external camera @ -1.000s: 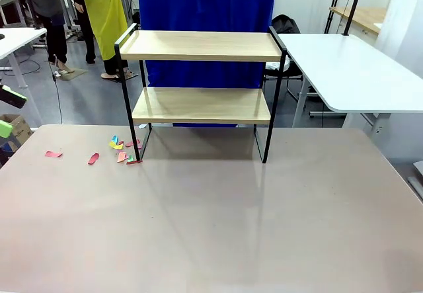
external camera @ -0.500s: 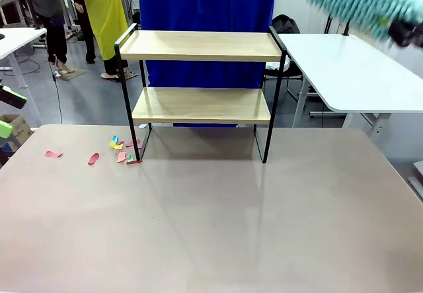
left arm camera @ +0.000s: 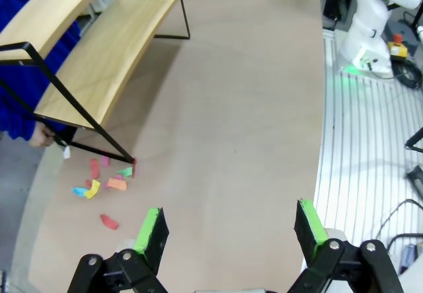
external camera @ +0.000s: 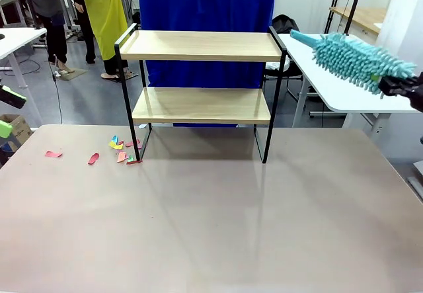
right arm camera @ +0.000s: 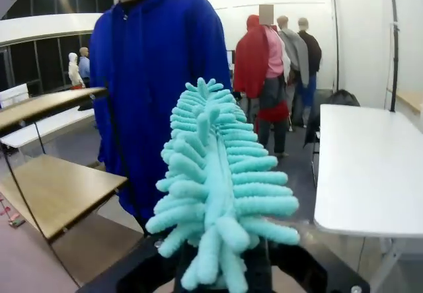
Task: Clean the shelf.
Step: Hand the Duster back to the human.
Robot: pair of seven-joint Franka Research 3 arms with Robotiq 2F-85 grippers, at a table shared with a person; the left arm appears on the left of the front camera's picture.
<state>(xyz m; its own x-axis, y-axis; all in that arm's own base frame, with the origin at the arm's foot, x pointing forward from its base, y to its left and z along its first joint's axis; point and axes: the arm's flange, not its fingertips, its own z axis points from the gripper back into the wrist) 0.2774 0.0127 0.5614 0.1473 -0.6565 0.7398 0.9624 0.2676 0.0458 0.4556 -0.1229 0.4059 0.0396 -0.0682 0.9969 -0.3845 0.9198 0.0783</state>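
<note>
A: Where's the shelf (external camera: 201, 94)?

B: I see it standing at the far side of the counter (external camera: 211, 220), middle of the front view, both wood boards bare. A person in blue stands behind it.

A: Right tool?

B: At the right edge of the front view, the right tool (external camera: 411, 88) is clamped tight on the fluffy head of a teal duster (external camera: 350, 56). Duster head is in the air, handle pointing toward the shelf's upper right corner, not touching. In my right wrist view the duster (right arm camera: 215, 194) rises straight up the frame, a person in a blue hoodie (right arm camera: 158, 75) beyond it.

A: Left tool?

B: Left tool (left arm camera: 230, 230) has jaws spread wide, nothing between them, above the counter.

A: Anything else on the counter?

B: Coloured paper scraps (external camera: 119, 151) lie by the shelf's left front leg, two pink ones farther left.
</note>
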